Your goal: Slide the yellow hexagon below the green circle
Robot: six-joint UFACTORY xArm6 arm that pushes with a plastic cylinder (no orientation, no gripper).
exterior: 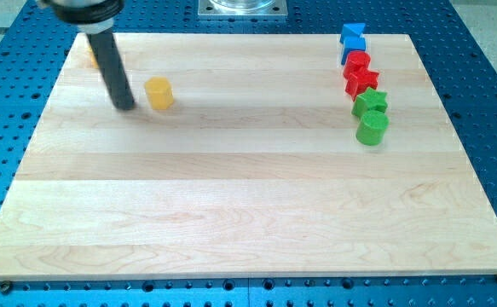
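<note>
The yellow hexagon sits on the wooden board at the upper left. My tip rests on the board just left of it, with a small gap between them. The green circle stands at the right side of the board, at the bottom of a column of blocks. The rod leans up and left from the tip toward the view's top.
Above the green circle stand a green star, a red star, a red block and two blue blocks. Another yellow block is partly hidden behind the rod. The wooden board lies on a blue perforated table.
</note>
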